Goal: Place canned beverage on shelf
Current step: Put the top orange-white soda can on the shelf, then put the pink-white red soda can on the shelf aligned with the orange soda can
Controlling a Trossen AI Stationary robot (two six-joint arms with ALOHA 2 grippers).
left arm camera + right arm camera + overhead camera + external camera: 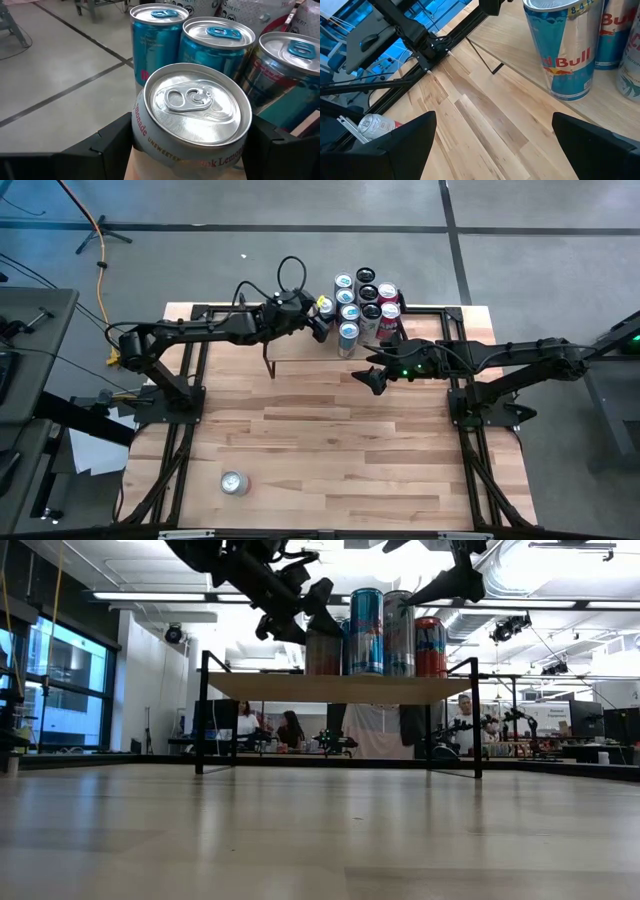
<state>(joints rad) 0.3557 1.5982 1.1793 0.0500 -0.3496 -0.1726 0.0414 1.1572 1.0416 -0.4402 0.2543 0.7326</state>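
The shelf, a low wood-topped riser on thin black legs, stands at the table's far middle. Several cans stand upright on its top, among them a silver-and-blue one near the front edge. My left gripper reaches to the shelf's left part from the table's left and is shut on a silver-topped lemonade can, just left of the cluster. My right gripper is open and empty, above the table, just in front of the shelf's near edge. My left gripper pinches the lemonade can between its two fingers, which lie on opposite sides of the can's wall just below the top rim. The fingers come slanting down from the table's left. The can is upright, its base at the shelf top; whether it rests there I cannot tell.
A silver can stands upright on the table near the front left; it also shows in the right wrist view. Black frame rails run along the table's left and right sides. People sit in the room behind.
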